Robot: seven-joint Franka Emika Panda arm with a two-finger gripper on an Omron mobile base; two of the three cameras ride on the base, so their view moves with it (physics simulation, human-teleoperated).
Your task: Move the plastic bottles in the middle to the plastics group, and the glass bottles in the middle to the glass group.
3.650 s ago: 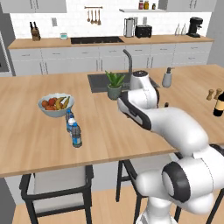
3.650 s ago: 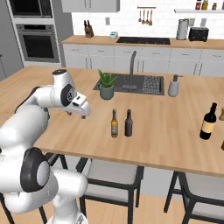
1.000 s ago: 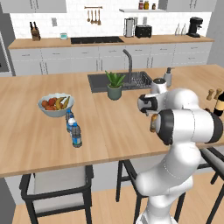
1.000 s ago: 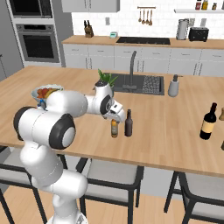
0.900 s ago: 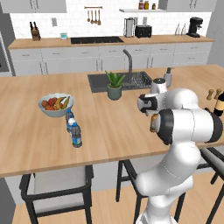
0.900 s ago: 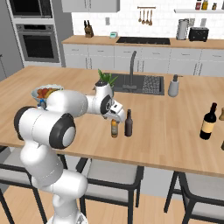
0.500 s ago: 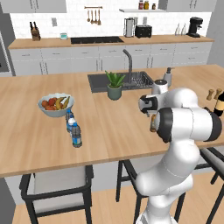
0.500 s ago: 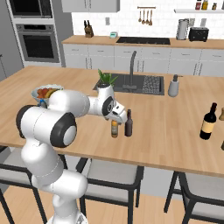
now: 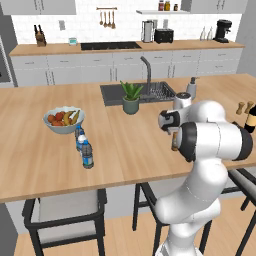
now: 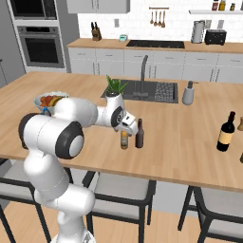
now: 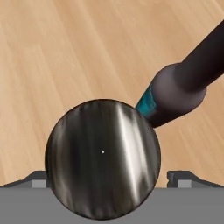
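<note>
Swung over from the left side of the pale wooden bench since the earliest frames, our white arm now has its pincer hanging right above the two middle bottles. Over the last second it only crept a little closer.

- Pincer: jaws wide apart. In the hand view the dark fingertips flank the round, grey-streaked glossy top of the small amber bottle. Nothing is gripped, and we cannot tell whether there is any contact.
- That bottle stands upright mid-bench, directly beneath the pincer.
- The slim dark brown glass bottle has a narrow neck and stands upright just beside it. From above, a teal band shows low on its body.
- Two small clear plastic water bottles with blue caps stand together near a pale bowl.
- The bowl holds mixed fruit.
- The big near-black wine bottle with a pale label stands well apart, toward the bench's far right.
</note>
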